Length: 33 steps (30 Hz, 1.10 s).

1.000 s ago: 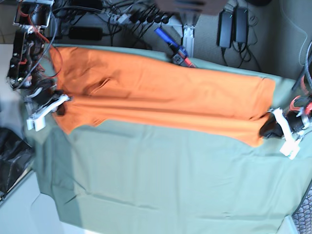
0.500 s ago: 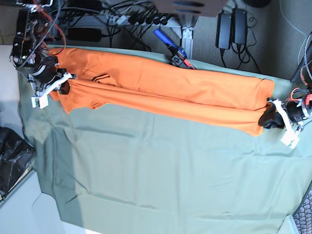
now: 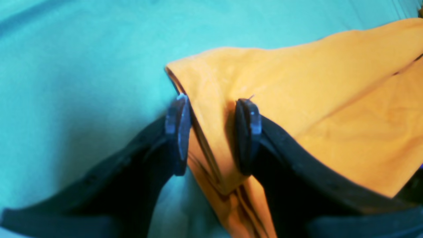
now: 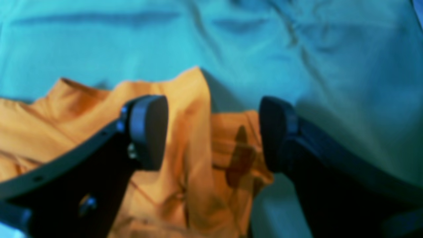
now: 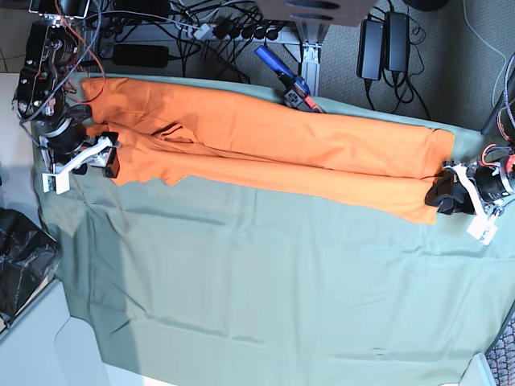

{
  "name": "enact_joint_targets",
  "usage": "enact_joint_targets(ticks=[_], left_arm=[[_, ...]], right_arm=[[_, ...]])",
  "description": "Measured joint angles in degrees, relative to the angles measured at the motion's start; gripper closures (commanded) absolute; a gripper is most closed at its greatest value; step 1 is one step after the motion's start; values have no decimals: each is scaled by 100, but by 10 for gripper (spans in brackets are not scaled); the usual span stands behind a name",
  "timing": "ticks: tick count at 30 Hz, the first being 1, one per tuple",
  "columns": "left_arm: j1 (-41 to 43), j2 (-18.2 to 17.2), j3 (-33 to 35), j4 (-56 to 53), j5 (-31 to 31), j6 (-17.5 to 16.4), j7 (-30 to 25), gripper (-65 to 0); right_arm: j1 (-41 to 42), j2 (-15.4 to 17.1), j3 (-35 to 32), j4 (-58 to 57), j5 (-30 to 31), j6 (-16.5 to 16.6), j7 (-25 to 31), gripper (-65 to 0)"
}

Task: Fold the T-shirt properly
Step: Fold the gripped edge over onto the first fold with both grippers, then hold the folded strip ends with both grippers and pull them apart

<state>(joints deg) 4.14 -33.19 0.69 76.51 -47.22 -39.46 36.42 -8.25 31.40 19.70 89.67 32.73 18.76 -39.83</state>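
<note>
inspecting both ends, i find the t-shirt (image 5: 273,145) lying in a long folded band along the far edge of the sage-green cloth (image 5: 265,297) on the bench. the right claw (image 4: 211,132) stands spread wide over the bunched end, gripping nothing. the left claw (image 3: 211,132) straddles the corner with jaws parted, seemingly letting go so the fold lies flat.

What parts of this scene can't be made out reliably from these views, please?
- T-shirt, base view: the layer folded underneath is covered by the top layer; no tag shows.
- Left gripper, left wrist view: whether either of its fingers touches the cloth between them is unclear.
- Right gripper, right wrist view: blurred; the shirt edge lies loose between open fingers.
- Green cloth, base view: cut off at the right edge.
</note>
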Motion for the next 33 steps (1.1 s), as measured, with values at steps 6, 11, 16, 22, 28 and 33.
enact_joint_targets(ticks=[6,11,16,22,28,33], left_arm=[[15,0,-2,0,-17,0,-2,-262],[46,-2,-2,4,-24,0,-7,-262],[46,0,-2,4,-31,0,-9,-262],[46,0,-2,4,-33,0,-7,-262],[55,-2,-2,7,-42,0,-9,-262],[79,-2,-2,9,-46,0,-42,-262]], right_arm=[[243,-96,0,-341,103,0,50,-426],[225,-127,-46,-691,249,0,120,-426],[229,-140,-282,-793,348,2,129,-424],[240,-140,-352,-793,542,33,129,-424],[483,-175,-361,-793,621,96,131,-424],[654,-188,-570,-793,623,116,142,-424]])
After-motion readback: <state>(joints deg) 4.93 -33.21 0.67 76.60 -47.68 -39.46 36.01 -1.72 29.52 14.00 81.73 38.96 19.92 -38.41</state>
